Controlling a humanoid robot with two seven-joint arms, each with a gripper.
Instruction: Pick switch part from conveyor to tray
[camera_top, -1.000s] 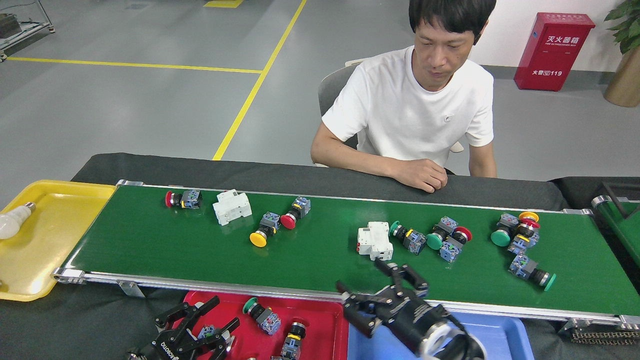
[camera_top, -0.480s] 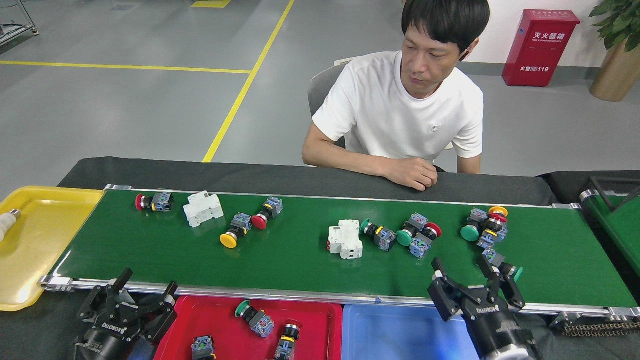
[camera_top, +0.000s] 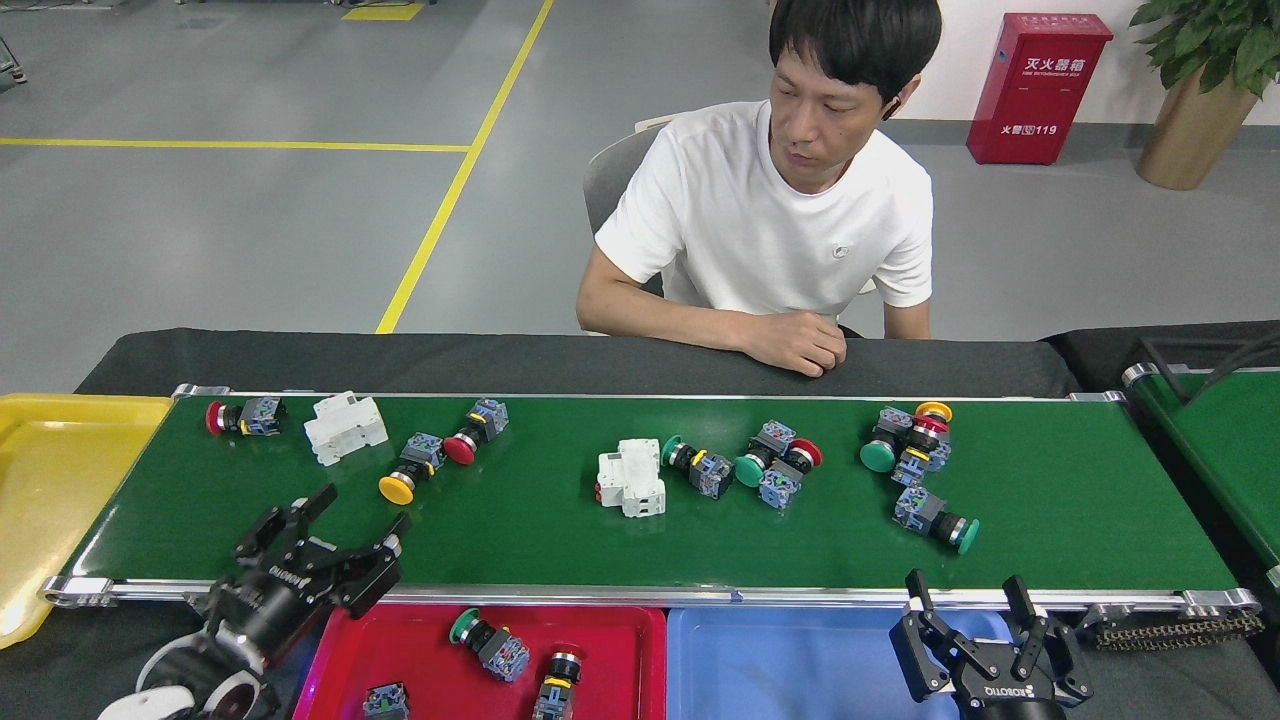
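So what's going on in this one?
A robot is sorting switch parts off the conveyor into trays. Both claws are open and empty: the left claw reaches over the belt's near left edge, the right claw hangs by the blue tray. Three parts lie in the red tray. A person sits watching.

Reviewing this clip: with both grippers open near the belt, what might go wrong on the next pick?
The green-capped switch nearest the right gripper lies close to a touching cluster; a grasp could nudge neighbours. The left gripper hangs over the conveyor edge and might hit the rail descending.
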